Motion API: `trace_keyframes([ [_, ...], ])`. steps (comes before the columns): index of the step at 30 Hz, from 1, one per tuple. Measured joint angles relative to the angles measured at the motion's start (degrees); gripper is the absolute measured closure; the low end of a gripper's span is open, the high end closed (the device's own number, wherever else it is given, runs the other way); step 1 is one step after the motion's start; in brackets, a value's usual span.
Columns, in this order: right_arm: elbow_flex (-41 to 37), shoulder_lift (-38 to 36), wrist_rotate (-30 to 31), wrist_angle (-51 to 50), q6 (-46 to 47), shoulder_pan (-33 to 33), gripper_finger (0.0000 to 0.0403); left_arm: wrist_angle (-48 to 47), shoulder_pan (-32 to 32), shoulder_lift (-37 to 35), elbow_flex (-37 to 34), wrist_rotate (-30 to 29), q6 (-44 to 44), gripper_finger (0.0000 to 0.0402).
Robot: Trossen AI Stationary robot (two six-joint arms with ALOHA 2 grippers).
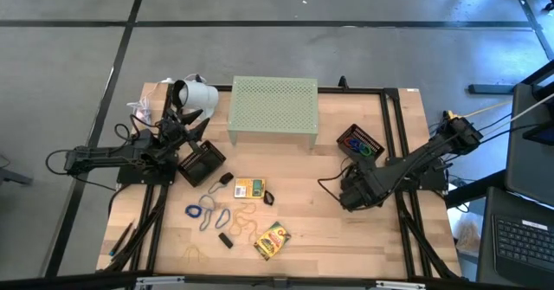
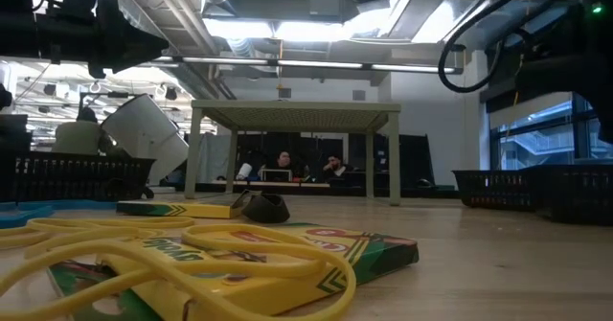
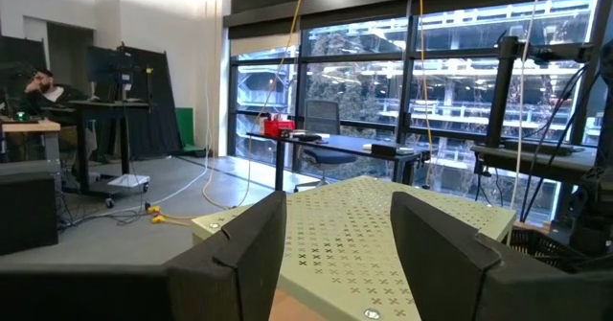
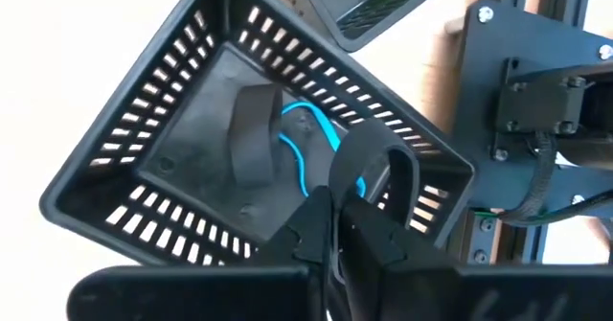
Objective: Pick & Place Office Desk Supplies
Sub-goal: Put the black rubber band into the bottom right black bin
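Note:
Loose desk supplies lie on the wooden table's near middle: a small yellow-green box (image 1: 249,188), a crayon box (image 1: 272,240) (image 2: 287,254), blue clip rings (image 1: 201,212), tan rubber bands (image 1: 245,219) (image 2: 172,254) and little black pieces (image 1: 225,239). My right gripper (image 1: 349,186) (image 4: 337,211) points steeply down over a right black mesh tray (image 1: 359,143) (image 4: 124,158), shut on a black loop (image 4: 378,163). That tray holds a blue ring (image 4: 302,153) and a black piece (image 4: 254,134). My left gripper (image 1: 186,121) (image 3: 335,254) waits open at the far left, with nothing between its fingers. My right gripper pinches one end of the black loop (image 4: 337,185) between its two fingertips, coming from above and slanting down. The rest of the loop arches out past the fingers over the tray's corner. Whether it rests on the tray wall I cannot tell.
A pale green perforated stand (image 1: 273,108) (image 3: 402,225) stands at the table's far middle. A second black mesh tray (image 1: 201,162) sits by the left arm, with a white cylinder (image 1: 195,93) behind it. Black rails (image 1: 394,151) run along both sides of the table.

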Motion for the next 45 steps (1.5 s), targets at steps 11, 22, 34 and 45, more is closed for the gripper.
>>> trace_keyframes([
  [11,0.0,0.0,0.2,0.1,-2.7,0.0,0.038,0.0,0.0,0.0,0.0,0.0,0.0,0.0217],
  [22,0.0,0.0,0.2,0.5,-2.7,0.0,0.0376,0.0,0.0,0.0,0.0,0.0,0.0,0.0215],
  [34,0.0,0.0,1.5,1.1,-3.1,0.0,0.0318,0.0,0.0,0.0,0.0,0.0,0.0,0.0217],
  [45,0.0,0.0,1.7,1.1,-2.5,0.0,0.0172,0.0,0.0,0.0,0.0,0.0,0.0,0.0215],
])
